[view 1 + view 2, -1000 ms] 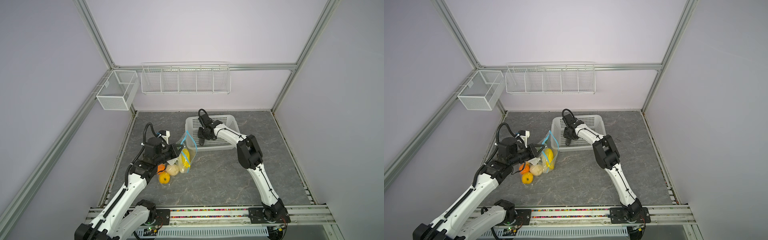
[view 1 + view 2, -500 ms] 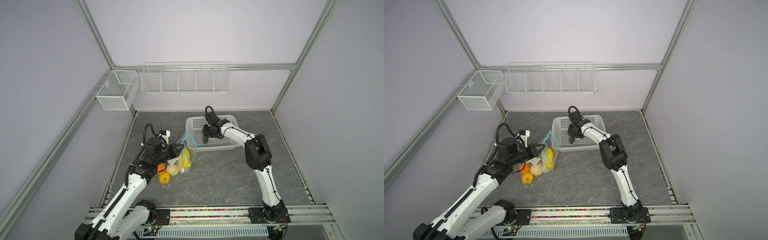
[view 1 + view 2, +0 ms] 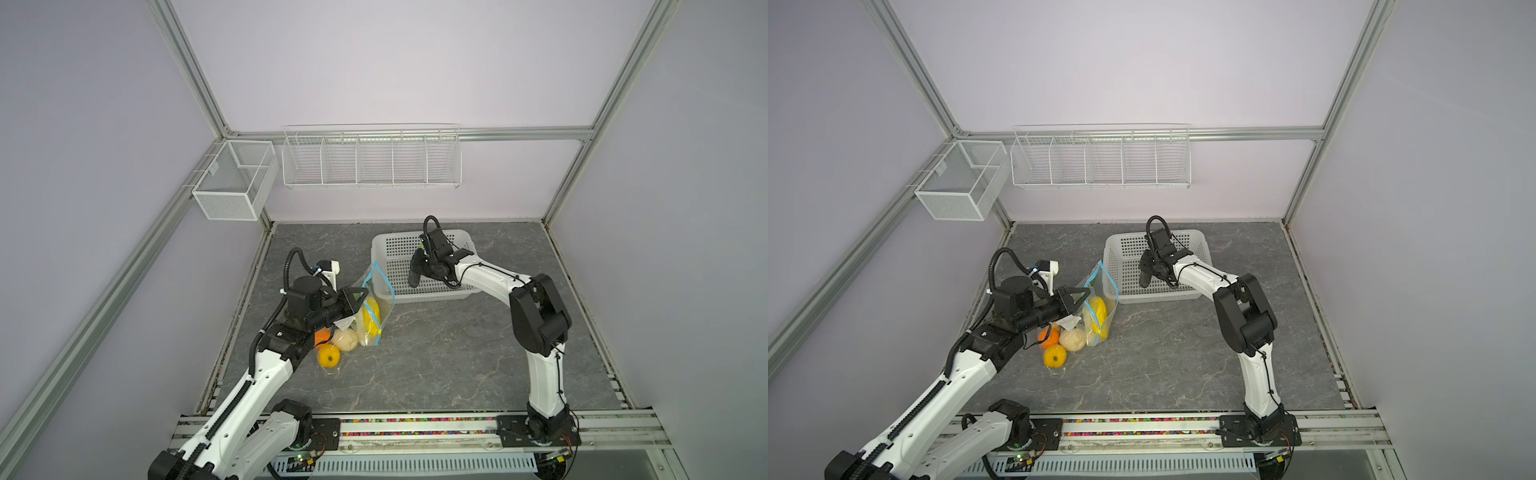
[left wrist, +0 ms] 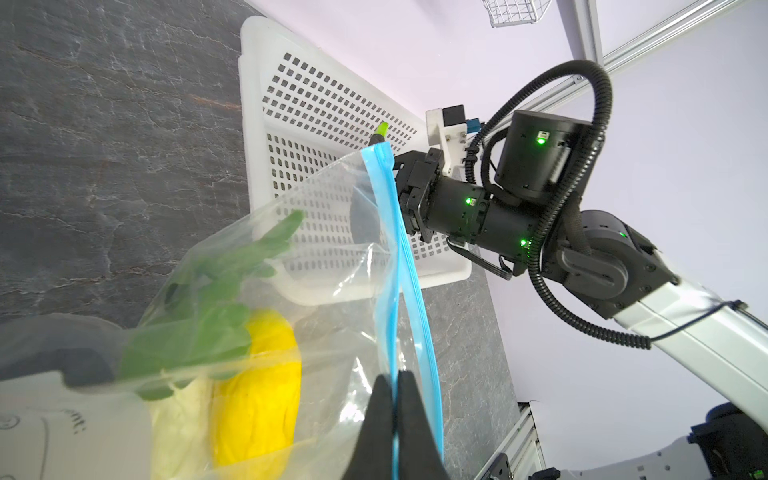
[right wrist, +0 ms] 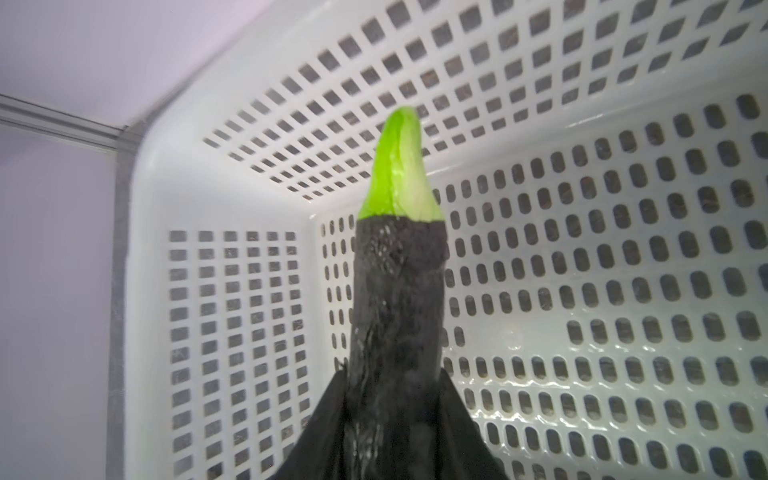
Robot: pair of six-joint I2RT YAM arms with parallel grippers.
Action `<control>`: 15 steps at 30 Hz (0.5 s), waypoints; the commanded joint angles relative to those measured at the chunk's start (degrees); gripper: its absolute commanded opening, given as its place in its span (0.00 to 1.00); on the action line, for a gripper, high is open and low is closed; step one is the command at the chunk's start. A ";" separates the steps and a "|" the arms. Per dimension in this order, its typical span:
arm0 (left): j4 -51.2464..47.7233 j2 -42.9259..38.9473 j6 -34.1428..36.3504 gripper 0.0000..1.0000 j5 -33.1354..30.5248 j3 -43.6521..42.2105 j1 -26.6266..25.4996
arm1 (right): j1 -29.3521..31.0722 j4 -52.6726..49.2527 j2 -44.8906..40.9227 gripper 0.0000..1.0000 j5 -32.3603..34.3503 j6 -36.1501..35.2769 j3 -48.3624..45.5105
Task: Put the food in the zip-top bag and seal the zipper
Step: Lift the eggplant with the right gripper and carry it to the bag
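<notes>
Setting: grey marbled table [image 3: 436,353] in a lilac-walled cell with aluminium framing; a wire rack [image 3: 370,158] and a mesh box [image 3: 232,183] hang on the walls.
Left end effector [image 4: 395,386]: jaws pressed together on the zipper [image 4: 409,270], whose light-blue strip runs up from between the two black fingers.
Zip-top bag [image 3: 384,305]: hangs from that pinch with its blue edge raised and its lower end resting on the table, just beside the basket's near left corner.
Food in the bag: a yellow piece [image 4: 257,374] and a white piece with green leaves [image 4: 199,332] show through the clear film in the left wrist view.
Food at the bag's low end: a beige knobbly piece [image 3: 345,340], an orange piece [image 3: 321,336] and a yellow-orange piece [image 3: 328,356] lie close together under the left arm; whether film covers all three I cannot tell.
Right end effector [image 5: 395,415]: closed around the dark piece [image 5: 397,291], gripping its lower part, with the bright green tip pointing away from the fingers.
Dark piece, place: held inside the white perforated basket [image 3: 390,253]; whether it touches the basket floor I cannot tell.
Basket, place: at the back middle of the table, well apart from the right arm's base.
</notes>
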 commanded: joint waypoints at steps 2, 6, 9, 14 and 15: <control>0.21 -1.29 -0.09 0.00 0.17 -0.57 0.17 | -0.12 9.34 -5.42 0.30 2.41 2.19 -4.36; 1.01 -1.32 -0.62 0.00 0.44 -0.55 0.16 | 0.79 19.25 -11.19 0.30 4.70 2.09 -12.59; 1.16 -1.56 -0.64 0.00 0.37 -0.48 0.17 | 1.20 22.78 -14.85 0.31 5.08 1.90 -16.12; 1.18 -1.67 -1.05 0.00 0.65 0.04 0.15 | 3.01 29.64 -21.23 0.36 2.86 -1.53 -21.39; 1.39 -1.67 -1.30 0.00 0.84 0.20 0.18 | 3.45 31.62 -22.28 0.37 1.46 -2.45 -22.24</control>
